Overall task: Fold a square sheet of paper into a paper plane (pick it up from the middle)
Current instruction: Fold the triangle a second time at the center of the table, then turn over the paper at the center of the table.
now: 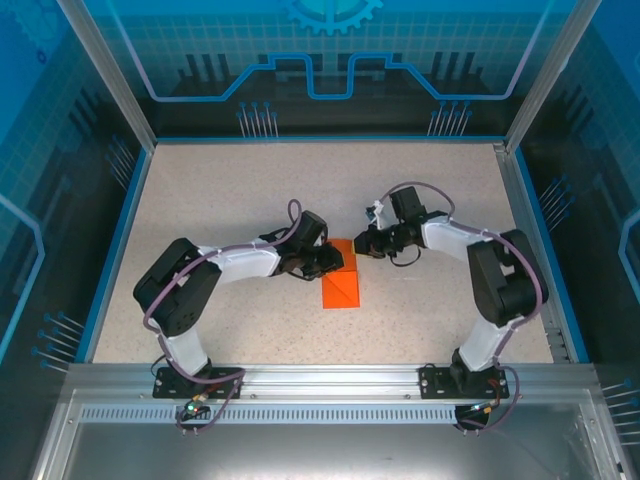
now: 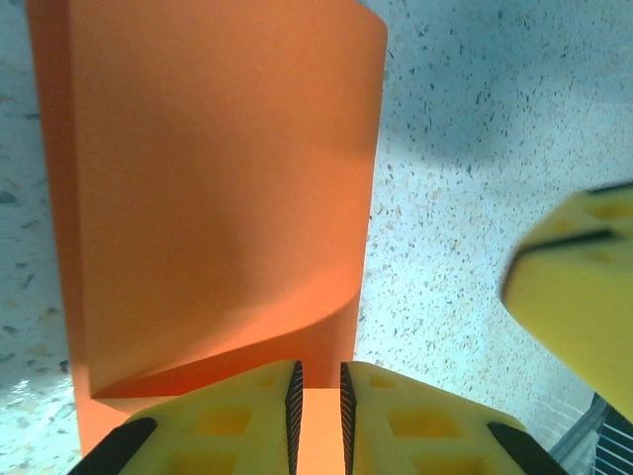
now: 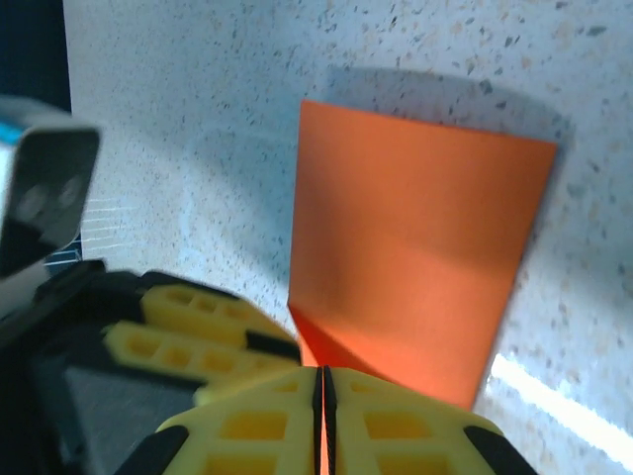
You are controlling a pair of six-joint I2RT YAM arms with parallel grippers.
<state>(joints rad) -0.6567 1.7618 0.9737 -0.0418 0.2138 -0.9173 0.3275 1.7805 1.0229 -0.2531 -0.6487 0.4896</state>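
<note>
Right gripper [image 3: 322,416]: the jaws are seen pressed together, with a thin orange line showing through the seam. No part of the square sheet of paper [image 3: 415,257] is judged to be pinched there.

Left gripper [image 2: 316,416]: the jaws are set narrowly apart, with orange visible in the slot between them. Whether the paper is clamped or merely lies behind the slot cannot be told.

In the top view, the left gripper [image 1: 328,262] and the right gripper [image 1: 362,243] are found close together at the far end of the square sheet of paper [image 1: 340,290], one on each side.

From both tools the sheet extends toward the near edge of the table [image 1: 220,190], and its long axis runs near to far. A raised, curling layer is noted in the left wrist view [image 2: 218,198].

Neither arm is clearly nearer, as both are at the paper. The coming fold is judged to depend on that shared far edge.

Count: one sheet, two grippers.
</note>
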